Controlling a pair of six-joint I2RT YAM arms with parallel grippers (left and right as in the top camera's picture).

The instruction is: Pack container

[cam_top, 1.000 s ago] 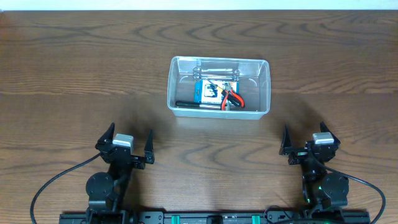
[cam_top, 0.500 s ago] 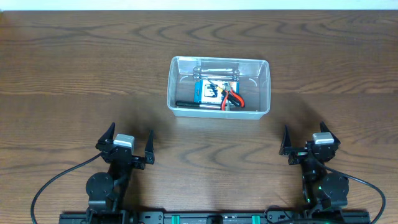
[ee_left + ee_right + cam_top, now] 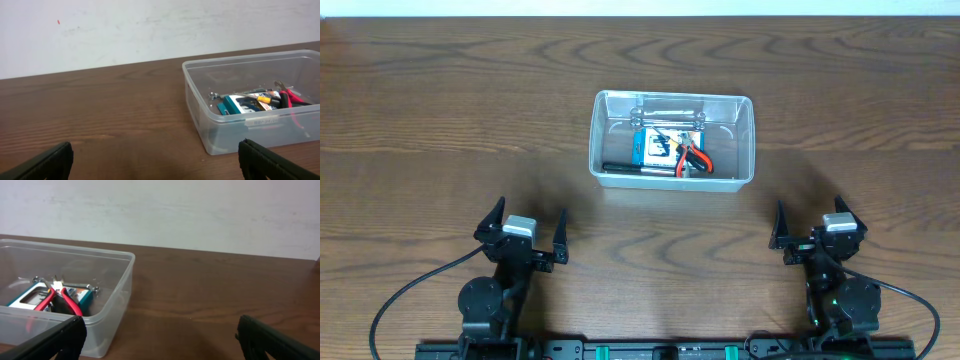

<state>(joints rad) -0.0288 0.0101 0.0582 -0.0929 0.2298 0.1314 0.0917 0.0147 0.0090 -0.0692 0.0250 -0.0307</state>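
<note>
Brown wood-grain table (image 3: 440, 100) seen from above, with a clear plastic container (image 3: 615, 125) sitting upright a little past the centre, its long side facing the robot; it lies between the two arms' lines of reach and well apart from both; inside it, toward the near wall, a small blue-and-white box (image 3: 655, 147) lies flat; red-handled pliers (image 3: 696, 155) rest just right of the box and partly over it; a slim black tool (image 3: 625, 168) lies along the near wall, left of the box; a silvery metal tool (image 3: 670, 117) lies along the far wall; the right part of the container's floor is bare

At the near edge of the table, the left gripper (image 3: 526, 222) sits low on the left with its jaws spread wide and nothing between them; the right gripper (image 3: 810, 218) sits low on the right, its jaws likewise parted and empty; neither touches the container

From the left wrist, the container appears ahead and to the right, above the dark tips of two fingers (image 3: 45, 160) at the bottom corners; from the right wrist, the container appears ahead and to the left, the pliers showing through its clear wall; a pale wall (image 3: 200, 210) rises behind the table's far edge
</note>
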